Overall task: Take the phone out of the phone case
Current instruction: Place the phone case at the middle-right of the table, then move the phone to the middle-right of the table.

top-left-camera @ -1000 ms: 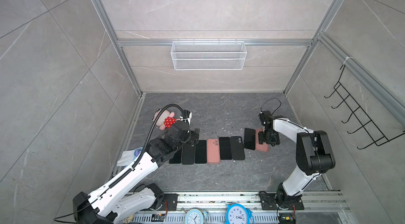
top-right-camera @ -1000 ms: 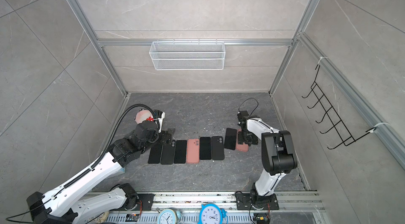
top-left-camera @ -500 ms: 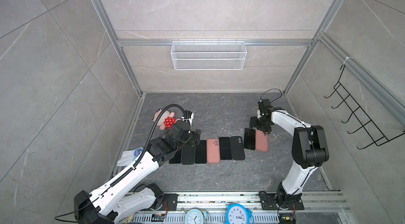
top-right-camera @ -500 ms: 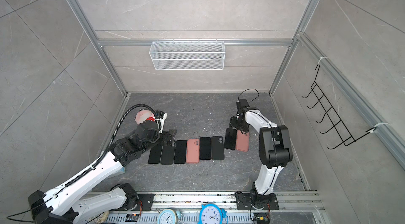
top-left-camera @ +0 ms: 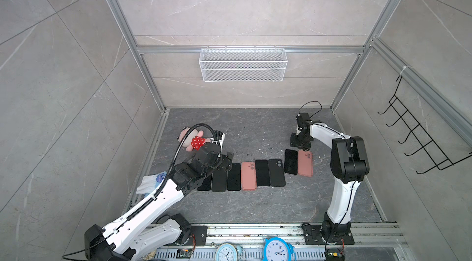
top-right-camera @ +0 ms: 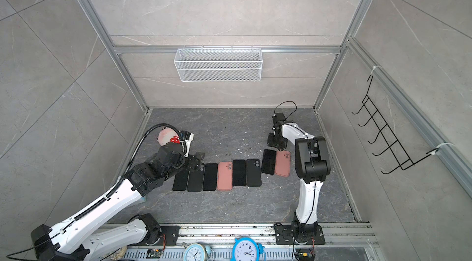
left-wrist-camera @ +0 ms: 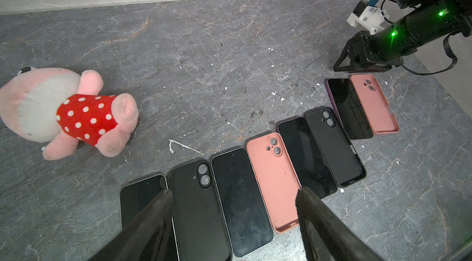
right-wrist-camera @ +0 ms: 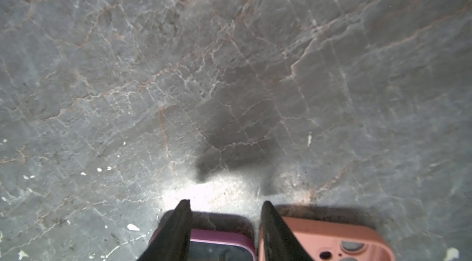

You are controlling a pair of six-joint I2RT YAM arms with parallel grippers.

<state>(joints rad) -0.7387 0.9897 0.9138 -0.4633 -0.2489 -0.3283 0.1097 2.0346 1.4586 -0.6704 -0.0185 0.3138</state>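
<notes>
Step, judged: line up separated phone with row | right end effector (right-wrist-camera: 226,201) empty, fingers part-spread over far ends of purple-rimmed black-screen phone (right-wrist-camera: 217,249) and empty pink silicone case (right-wrist-camera: 332,236), side by side on desk (right-wrist-camera: 229,68) | left end effector (left-wrist-camera: 233,190) wide, empty | advice: stay low, close fingers, nudge phone frontward into line

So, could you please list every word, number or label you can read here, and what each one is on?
"10", "11", "12": dial of the bright blue alarm clock, cut off by the frame edge.
Paler alarm clock: numerals too small to read.
Round blue label on the white packet: too blurred to read.
Row of phones and cases: no print visible.
</notes>
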